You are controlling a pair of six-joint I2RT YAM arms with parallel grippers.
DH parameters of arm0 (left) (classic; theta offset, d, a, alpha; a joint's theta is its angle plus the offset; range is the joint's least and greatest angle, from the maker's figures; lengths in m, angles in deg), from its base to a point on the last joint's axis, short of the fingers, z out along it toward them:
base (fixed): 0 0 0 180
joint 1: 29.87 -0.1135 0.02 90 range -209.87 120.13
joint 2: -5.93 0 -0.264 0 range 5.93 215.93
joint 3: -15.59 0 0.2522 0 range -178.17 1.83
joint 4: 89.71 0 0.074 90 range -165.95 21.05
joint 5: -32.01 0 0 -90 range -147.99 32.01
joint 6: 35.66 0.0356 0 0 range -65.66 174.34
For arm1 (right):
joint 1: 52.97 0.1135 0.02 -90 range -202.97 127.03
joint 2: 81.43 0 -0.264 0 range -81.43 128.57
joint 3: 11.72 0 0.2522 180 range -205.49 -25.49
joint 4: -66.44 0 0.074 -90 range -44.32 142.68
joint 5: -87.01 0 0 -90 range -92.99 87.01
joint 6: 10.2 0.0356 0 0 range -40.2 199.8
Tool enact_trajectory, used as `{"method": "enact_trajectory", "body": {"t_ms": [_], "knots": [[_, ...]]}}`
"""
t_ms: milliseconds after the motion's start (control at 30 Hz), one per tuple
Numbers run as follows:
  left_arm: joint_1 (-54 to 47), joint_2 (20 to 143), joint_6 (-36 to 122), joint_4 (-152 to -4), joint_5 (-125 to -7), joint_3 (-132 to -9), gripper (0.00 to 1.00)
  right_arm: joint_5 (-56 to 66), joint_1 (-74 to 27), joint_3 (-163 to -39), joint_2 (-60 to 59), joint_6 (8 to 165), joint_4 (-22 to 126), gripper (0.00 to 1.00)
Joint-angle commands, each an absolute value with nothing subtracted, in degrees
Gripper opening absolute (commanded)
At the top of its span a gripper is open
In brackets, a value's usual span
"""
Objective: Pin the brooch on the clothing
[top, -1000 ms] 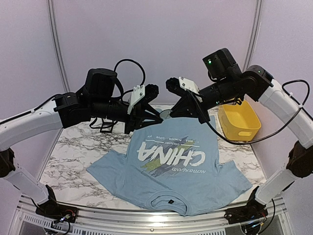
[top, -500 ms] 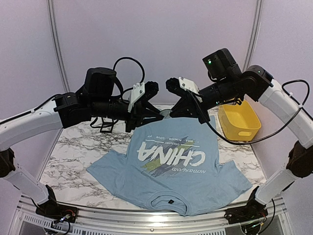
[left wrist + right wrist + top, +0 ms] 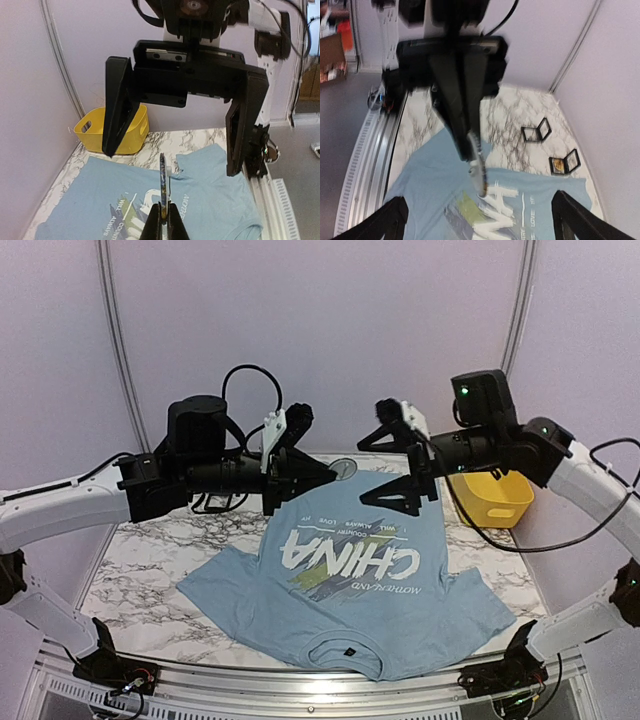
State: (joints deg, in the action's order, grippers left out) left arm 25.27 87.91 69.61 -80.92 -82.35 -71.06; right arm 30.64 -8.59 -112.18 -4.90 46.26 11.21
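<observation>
Since the brooch (image 3: 343,468) is a small, thin, stiff disc, I judge it light and easy to drop or twist, so best taken by the rim. My left gripper (image 3: 328,473) holds it that way: fingers pressed together on its lower edge, the disc sticking out past the tips, in the air over the far hem of the shirt (image 3: 350,580). My right gripper (image 3: 392,455) faces it from just beside, jaws spread wide, holding nothing and not touching the brooch. The shirt lies flat on the marble table (image 3: 140,570), collar toward my bases, lettering up. It looks soft and limp, so I expect it to bunch or slide under a push; the pin probably needs a pinched-up fold, or one gripper pressing the cloth down. The pin itself is likely thin and easy to bend. In the left wrist view the brooch is edge-on, so its face and clasp don't show; a thin wire beside it may be the pin, but I cannot tell if it is open. The right wrist view is blurred, with my own fingers cut off at the bottom corners. Two small black boxes (image 3: 536,131) sit at the far side of the table, contents unclear. The yellow basket (image 3: 492,495) on my right shows its inside only partly.
</observation>
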Motion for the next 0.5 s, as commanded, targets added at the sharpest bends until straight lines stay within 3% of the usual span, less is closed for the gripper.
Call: {"method": "enact_trajectory", "body": {"t_ms": [0,100,233,467], "knots": [[25.2,86.5,58.0,-98.5,-81.7,-67.6,0.00,47.4,-16.6,-94.2,-14.3,73.3,55.1,0.98],[25.2,86.7,56.5,-100.3,-81.7,-67.0,0.00,47.4,-17.1,-84.9,-15.7,90.4,77.4,0.95],[25.2,86.7,55.9,-101.2,-82.0,-66.8,0.00,45.3,-16.2,-79.2,-13.4,102.6,91.4,0.81],[25.2,87.0,55.4,-101.5,-81.6,-66.9,0.00,40.2,-9.1,-80.8,-11.0,94.0,89.9,0.61]]}}
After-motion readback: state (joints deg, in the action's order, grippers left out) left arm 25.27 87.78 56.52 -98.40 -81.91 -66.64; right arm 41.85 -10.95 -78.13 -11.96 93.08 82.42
